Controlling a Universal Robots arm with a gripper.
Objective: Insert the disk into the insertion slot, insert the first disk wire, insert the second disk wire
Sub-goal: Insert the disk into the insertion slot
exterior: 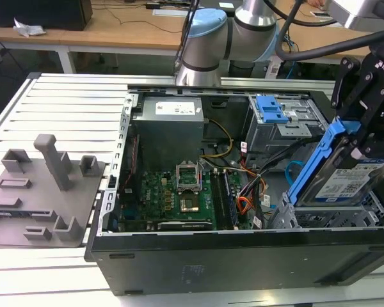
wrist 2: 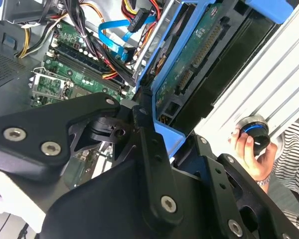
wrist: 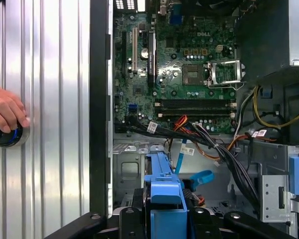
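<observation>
My gripper (exterior: pixel 361 134) is shut on the disk (exterior: pixel 345 176), a silver drive in a bright blue carrier (wrist: pixel 162 191). The disk hangs tilted, carrier handle up, just above the insertion slot (exterior: pixel 336 217), a low perforated metal bay at the case's corner on the exterior view's right. Its green underside (wrist 2: pixel 194 59) faces the second wrist camera beside a black finger (wrist 2: pixel 147 139). The second disk wire (exterior: pixel 293 171), a flat light-blue cable (wrist: pixel 182 154), loops loose beside the slot. I cannot tell which cable is the first disk wire.
The open case (exterior: pixel 243 256) holds a green motherboard (exterior: pixel 173 192), a taller grey cage with a blue tab (exterior: pixel 272 109) and an orange, yellow and black wire bundle (wrist: pixel 189 127). A person's hand (wrist: pixel 5 112) rests on a round knob (wrist: pixel 7 137) on the slatted table. A grey fixture (exterior: pixel 45 192) lies to the exterior view's left.
</observation>
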